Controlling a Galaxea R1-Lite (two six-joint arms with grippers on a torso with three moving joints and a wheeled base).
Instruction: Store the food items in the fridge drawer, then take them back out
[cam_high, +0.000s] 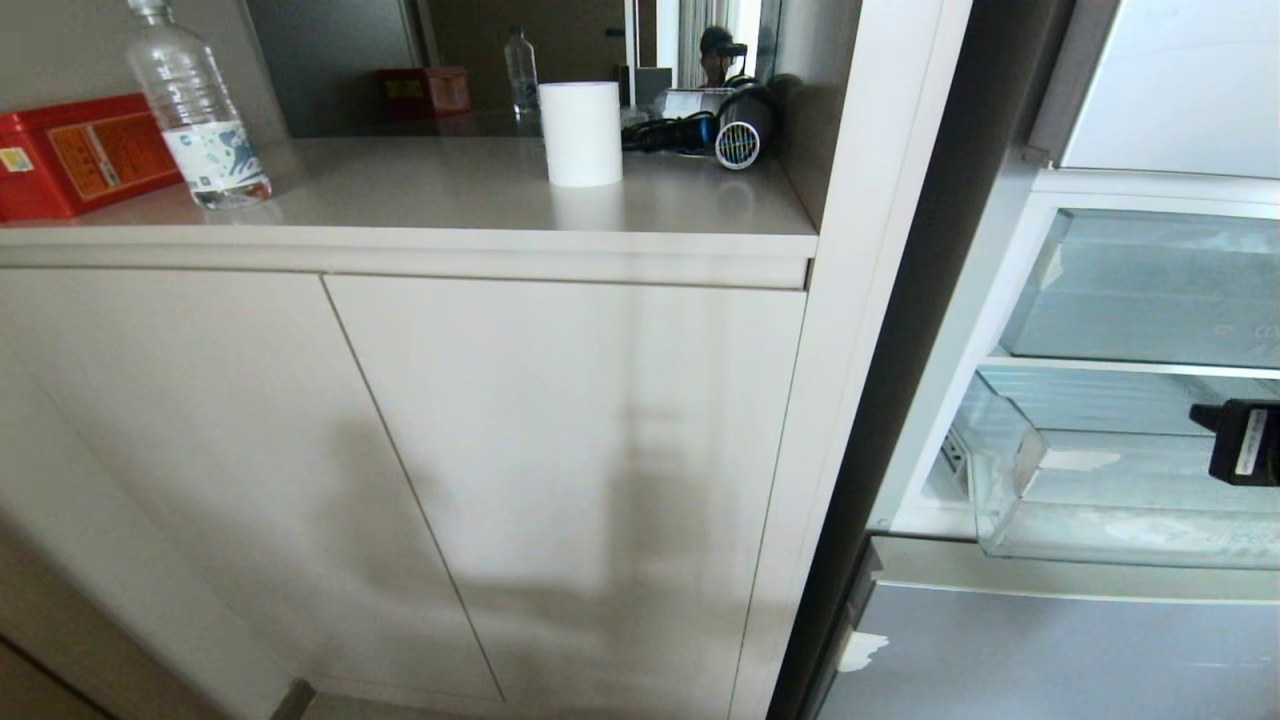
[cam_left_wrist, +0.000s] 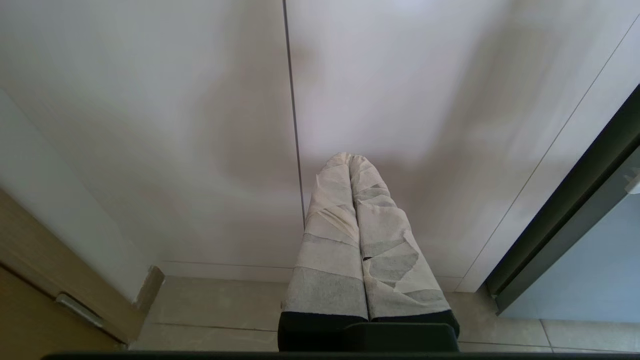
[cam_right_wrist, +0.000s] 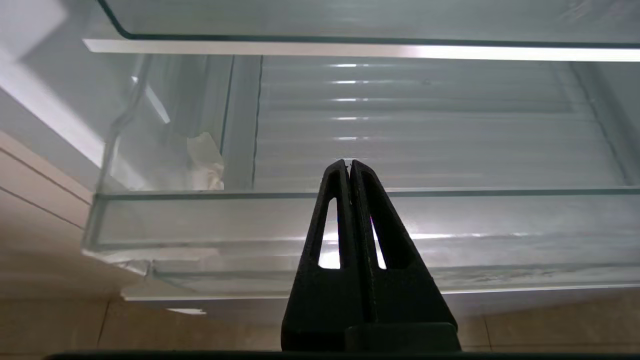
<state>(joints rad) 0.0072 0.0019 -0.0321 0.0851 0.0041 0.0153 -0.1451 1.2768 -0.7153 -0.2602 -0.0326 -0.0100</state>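
From my remote station I record the following, nearest first. My right gripper (cam_right_wrist: 350, 162) has its black fingers (cam_right_wrist: 332, 220) pressed together, pinching nothing; the tips point at the front lip of the fridge drawer (cam_right_wrist: 200, 220) and I cannot tell whether they touch it. In the head view only a black part of that arm (cam_high: 1240, 440) shows at the right edge, over the drawer. My left gripper (cam_left_wrist: 350, 156) hangs low before the cabinet doors (cam_left_wrist: 150, 125), its tape-wrapped fingers (cam_left_wrist: 330, 210) likewise pressed together and holding nothing, with the tiled floor (cam_left_wrist: 215, 310) below.

The fridge drawer is pulled out of the open fridge, below a second clear bin (cam_high: 1150, 290). Its ribbed floor is bare in what I can see; a pale scrap (cam_right_wrist: 205, 160) lies beside its left wall. The food items appear in no view.

Further off, on the tabletop (cam_high: 430, 200) left of the fridge, stand a red tin (cam_high: 80, 155), a water bottle (cam_high: 195, 110), a white cylinder (cam_high: 581, 133) and a dark hair dryer (cam_high: 740, 125). Behind them a mirror (cam_high: 480, 50) reflects a person.
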